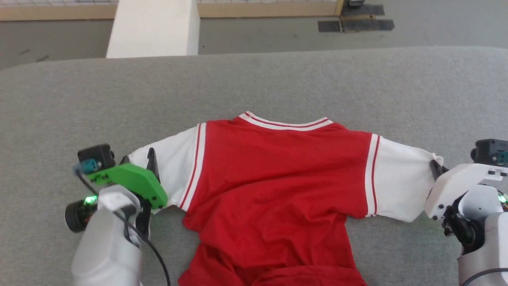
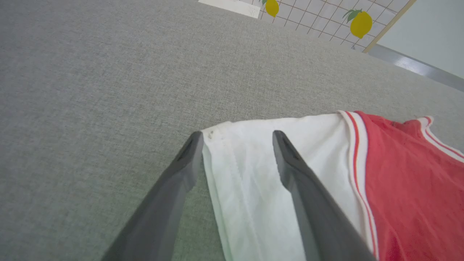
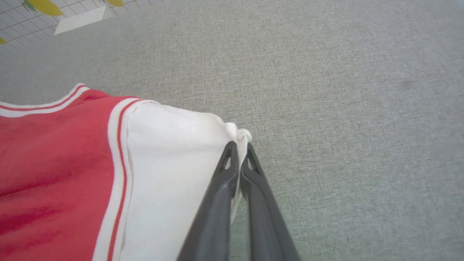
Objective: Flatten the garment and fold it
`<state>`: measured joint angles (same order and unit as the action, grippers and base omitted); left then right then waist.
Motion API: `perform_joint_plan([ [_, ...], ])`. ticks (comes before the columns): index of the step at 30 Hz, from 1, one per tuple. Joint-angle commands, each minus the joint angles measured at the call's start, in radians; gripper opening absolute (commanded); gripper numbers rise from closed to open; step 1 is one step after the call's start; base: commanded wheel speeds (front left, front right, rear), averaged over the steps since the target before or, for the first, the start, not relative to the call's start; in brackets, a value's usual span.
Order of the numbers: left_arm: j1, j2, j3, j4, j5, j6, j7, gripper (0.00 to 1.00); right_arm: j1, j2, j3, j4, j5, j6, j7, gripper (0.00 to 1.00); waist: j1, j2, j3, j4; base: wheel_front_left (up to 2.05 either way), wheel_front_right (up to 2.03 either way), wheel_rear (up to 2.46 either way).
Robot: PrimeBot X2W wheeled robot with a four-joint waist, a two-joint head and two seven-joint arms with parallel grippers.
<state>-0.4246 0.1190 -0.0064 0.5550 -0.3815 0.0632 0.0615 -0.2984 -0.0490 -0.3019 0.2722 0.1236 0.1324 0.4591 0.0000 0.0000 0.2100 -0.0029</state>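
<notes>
My right pincer (image 3: 239, 148) is clamped on the jersey (image 1: 278, 171) by one white cuff. My left pincer (image 2: 236, 136) gapes, straddling the other cuff's edge. The hem is cut off from my view.

Left tool (image 2: 237, 133) spread wide; right tool (image 3: 240, 145) clamped on garment (image 1: 278, 178) sleeve.

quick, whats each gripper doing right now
Left gripper: open, astride a white sleeve of the garment.
Right gripper: shut on the other sleeve's end.
</notes>
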Motion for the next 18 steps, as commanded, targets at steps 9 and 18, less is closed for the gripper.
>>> perform_joint_plan([
  [9,-0.089,0.044,-0.026,0.129,-0.008,0.050,0.277,1.00,-0.006,-0.001,0.054,-0.005,0.016,-0.002,0.001,0.00,0.0000,0.0000,0.060,-0.054,0.00,0.00,0.00],
  [18,-0.061,0.096,-0.084,0.103,0.000,0.002,0.460,0.00,-0.002,-0.001,0.085,-0.013,0.016,-0.002,0.010,0.00,0.0000,0.0000,0.054,-0.058,0.00,0.00,0.00],
])
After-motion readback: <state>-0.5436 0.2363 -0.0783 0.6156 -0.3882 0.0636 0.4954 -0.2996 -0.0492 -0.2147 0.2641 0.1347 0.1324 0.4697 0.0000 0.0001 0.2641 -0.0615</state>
